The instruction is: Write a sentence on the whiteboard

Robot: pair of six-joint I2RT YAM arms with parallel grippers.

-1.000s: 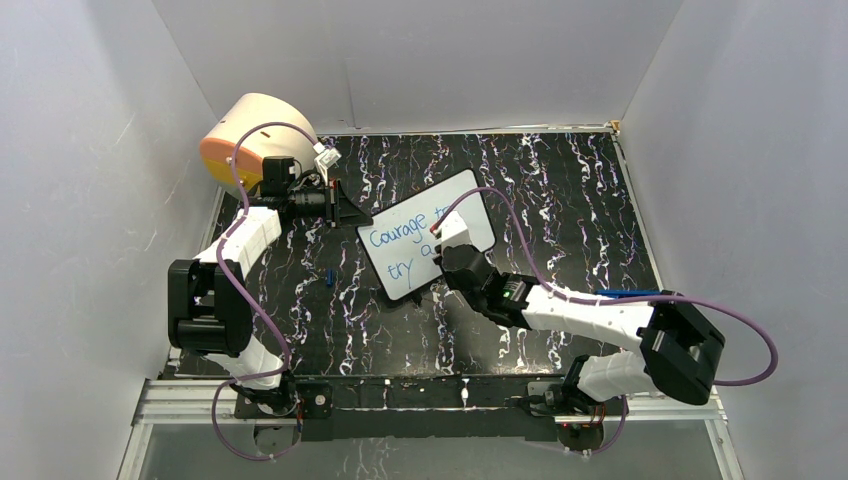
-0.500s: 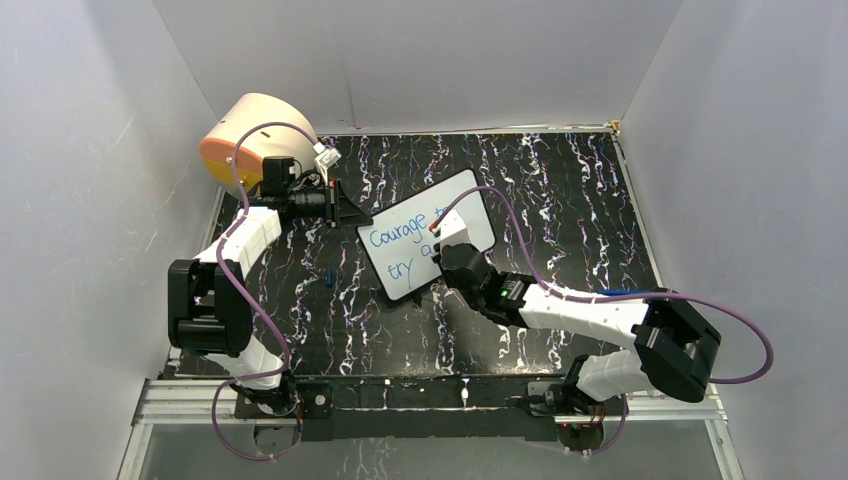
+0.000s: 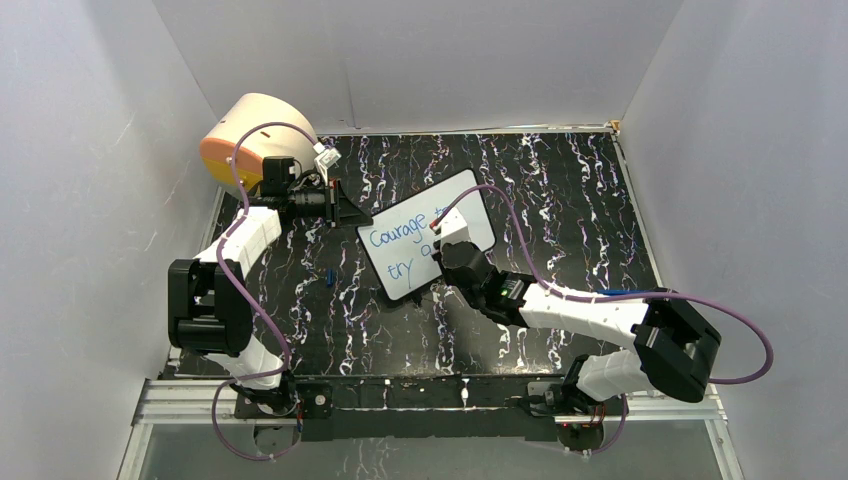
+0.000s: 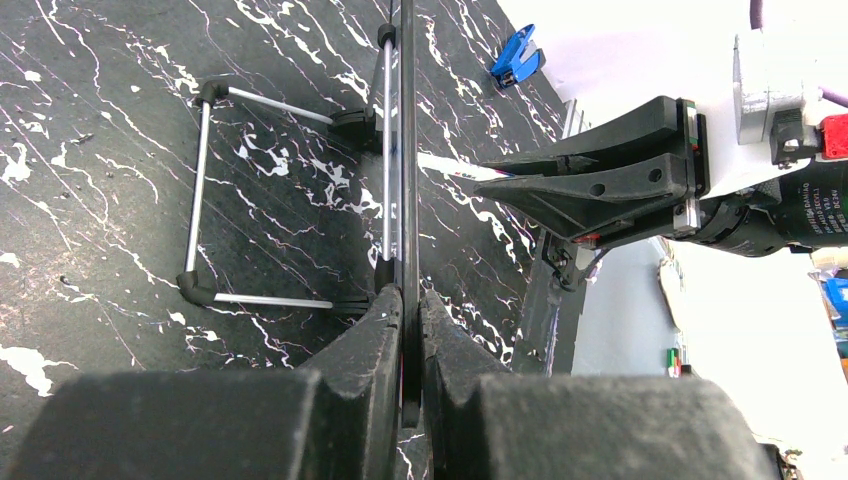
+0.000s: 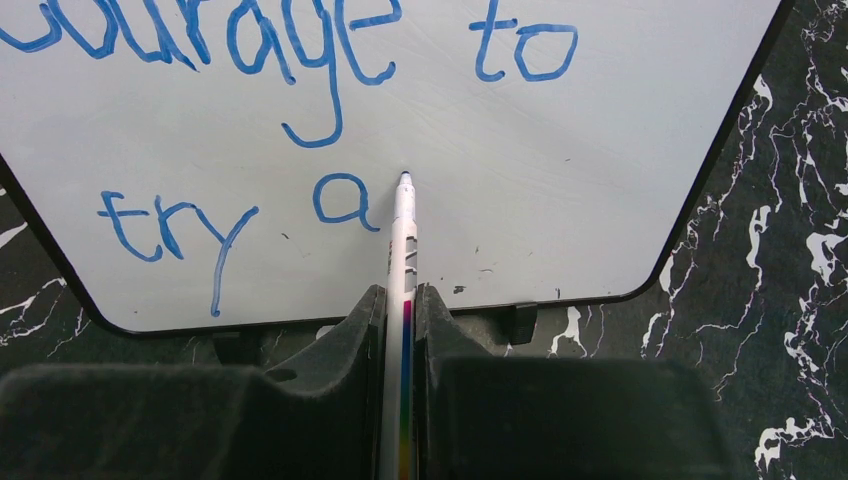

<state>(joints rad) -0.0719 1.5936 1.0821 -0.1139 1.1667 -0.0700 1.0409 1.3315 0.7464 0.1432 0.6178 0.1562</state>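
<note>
Overhead view: whiteboard (image 3: 400, 225) tilted mid-frame on bench (image 3: 560, 190). Left wrist: left hand (image 4: 405, 300) clamped on whiteboard's edge. Right wrist: right hand (image 5: 400, 305) clamped on marker (image 5: 403, 230), tip just right of "a"; sentence (image 5: 340, 200) unfinished, mid-"again". Next, likely: "g", with light, steady tip contact.

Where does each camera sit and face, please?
Top external: above, behind the bases; looks down on both arms and the small white black-rimmed whiteboard.
Left wrist: on that wrist, looks along the left claw, shut on the whiteboard's edge.
Right wrist: likewise mounted, looks past the right claw and white marker at blue handwriting.
All share the whiteboard.
</note>
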